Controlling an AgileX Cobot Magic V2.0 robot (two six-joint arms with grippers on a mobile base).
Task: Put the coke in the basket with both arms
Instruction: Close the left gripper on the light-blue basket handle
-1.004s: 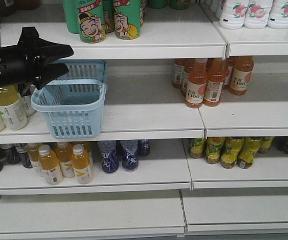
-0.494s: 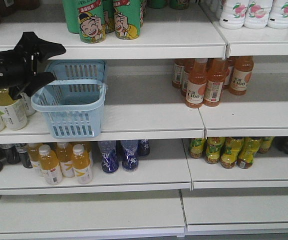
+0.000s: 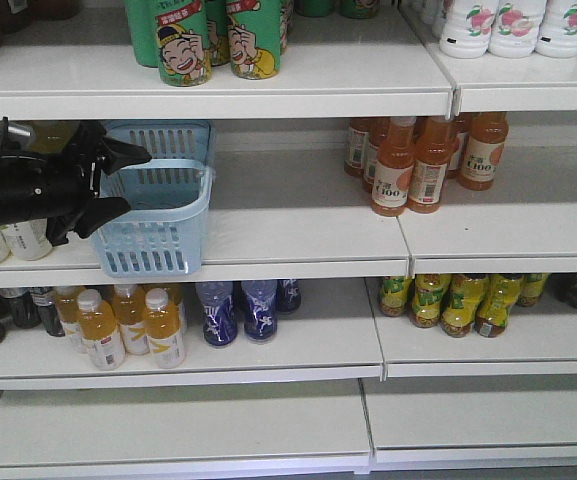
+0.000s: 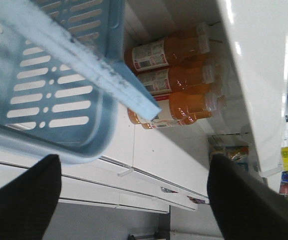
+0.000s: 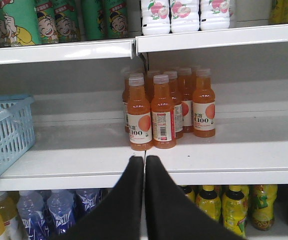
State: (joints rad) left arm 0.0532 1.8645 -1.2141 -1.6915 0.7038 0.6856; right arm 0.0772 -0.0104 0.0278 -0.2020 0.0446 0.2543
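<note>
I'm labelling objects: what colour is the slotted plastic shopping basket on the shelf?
Light blue; the slotted plastic basket shows best in the exterior front-facing view.

**Black throughout, with plain wedge-shaped jaws**

The left gripper [image 3: 136,182] has two matte black jaws, broad at the root and tapering to blunt points. Behind the jaws sits a bulkier, slightly glossy black housing [image 3: 13,192] with angular lugs and one small pale dot [image 3: 36,190] on its side. In its wrist view the jaws are plain dark slabs with rounded corners. The right gripper [image 5: 144,159] has the same smooth, unmarked black wedges.
</note>
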